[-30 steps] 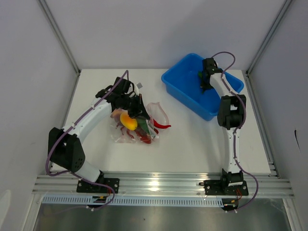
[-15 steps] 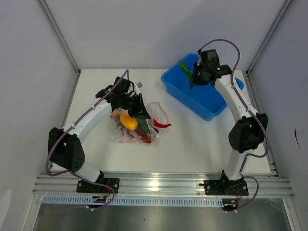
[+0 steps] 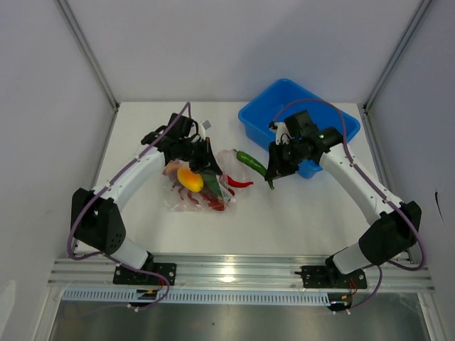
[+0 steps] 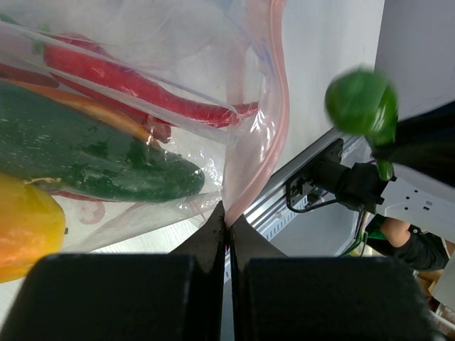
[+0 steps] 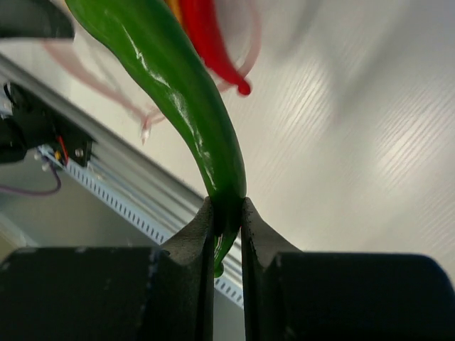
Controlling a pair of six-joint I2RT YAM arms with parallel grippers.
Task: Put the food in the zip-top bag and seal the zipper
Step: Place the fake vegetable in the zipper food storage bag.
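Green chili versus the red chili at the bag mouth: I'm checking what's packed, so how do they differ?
The green chili is pinched at its thin end by the right gripper, held off the table; the red chili lies ungripped. The green chili is outside the zip-top bag; the red chili sits in it, tip at the mouth. Both are slim, glossy, tapered peppers.

The zip-top bag (image 3: 186, 199) lay crumpled on the left half of the table (image 3: 298, 213). It was clear and crinkly, its mouth gaping toward the right, with the pale pink zipper (image 4: 276, 106) unsealed and bowed into a loop. Inside sat a yellow-orange fruit (image 3: 189, 179), a dark green pepper (image 4: 92, 160) and a red chili (image 4: 128, 78) whose tip reached the mouth. A long green chili (image 3: 250, 162) hung just beside the opening — pinched at its thin end by the right hand (image 5: 227, 213) — while the left hand (image 4: 227, 226) gripped the bag's rim.
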